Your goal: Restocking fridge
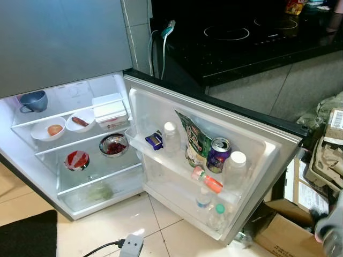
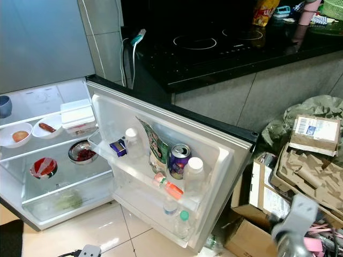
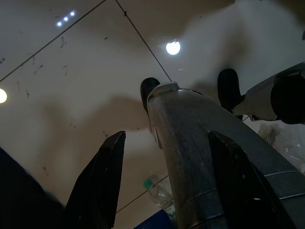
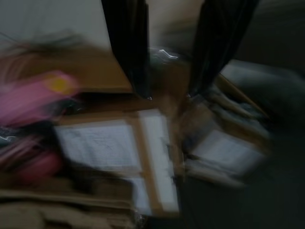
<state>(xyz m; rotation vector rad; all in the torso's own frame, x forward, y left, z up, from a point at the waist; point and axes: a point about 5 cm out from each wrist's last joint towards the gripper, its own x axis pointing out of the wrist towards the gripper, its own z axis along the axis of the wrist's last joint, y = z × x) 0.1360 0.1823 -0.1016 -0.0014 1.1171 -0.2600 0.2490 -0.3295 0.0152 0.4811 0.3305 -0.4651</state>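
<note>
Now | right jaws apart over cardboard boxes | fridge door open, well apart

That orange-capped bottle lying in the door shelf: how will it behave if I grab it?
The small bottle lies tilted on its side in front of the purple can, so it is probably light. Being round and smooth, it may roll or slip when nudged.

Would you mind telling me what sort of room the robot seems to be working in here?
Most likely a home kitchen: an open fridge holding bowls of food, its door shelf stocked with bottles and a can, stands beside a black induction hob set in a dark counter.
</note>
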